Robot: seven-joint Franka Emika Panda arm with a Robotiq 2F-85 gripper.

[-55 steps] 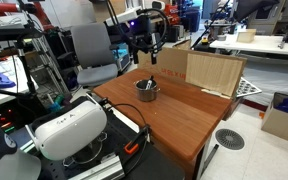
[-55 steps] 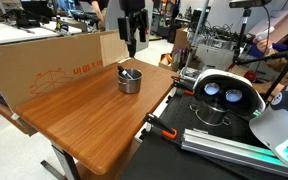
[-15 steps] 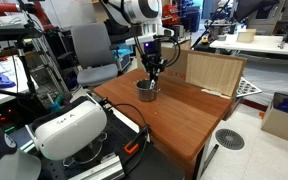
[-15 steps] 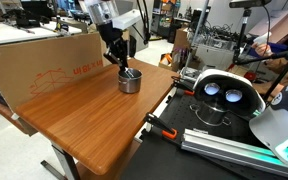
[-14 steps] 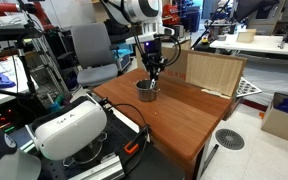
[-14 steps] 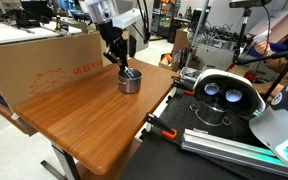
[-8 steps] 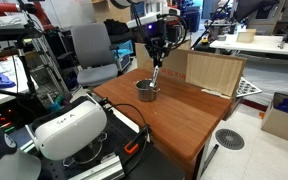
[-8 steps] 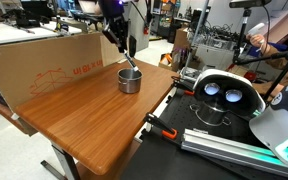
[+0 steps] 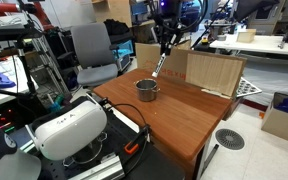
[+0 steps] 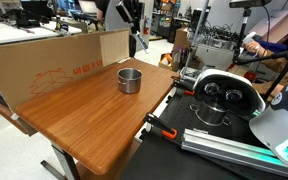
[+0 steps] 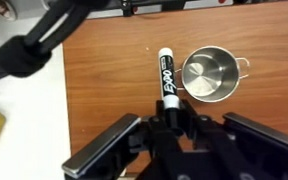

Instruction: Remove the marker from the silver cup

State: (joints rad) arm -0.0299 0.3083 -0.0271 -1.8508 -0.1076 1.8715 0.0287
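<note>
Your pincer (image 11: 171, 118) is clenched on the marker (image 11: 168, 78), gripping its dark lower end so that the rest of the stick juts away from the wrist camera toward the top of the frame, whitish end farthest out. In that wrist view the marker runs nearly vertical through the centre, with the two dark fingers spreading out along the bottom edge on either side of it. The silver cup (image 11: 209, 75) sits just right of the marker in the picture, standing upright on the brown bench (image 11: 104, 80), and you look almost straight down into its shiny inside. In an exterior view the arm enters from the top edge, just right of centre, with only the wrist and the pincer (image 9: 164, 42) showing. The pincer points downward, and the marker (image 9: 159, 64) hangs from it, tilted with its lower end toward the left. The marker is in the air, fully outside the cup (image 9: 147, 90) and apart from its rim, above it and slightly to the right in the frame. A wooden board (image 9: 214, 72) stands on the bench right of the cup. In an exterior view from the opposite side, the cup (image 10: 130, 79) stands near the far edge of the bench (image 10: 84, 120), in front of a long cardboard box (image 10: 54, 62), while the pincer sits high at the top centre, partly cut off by the frame.
</note>
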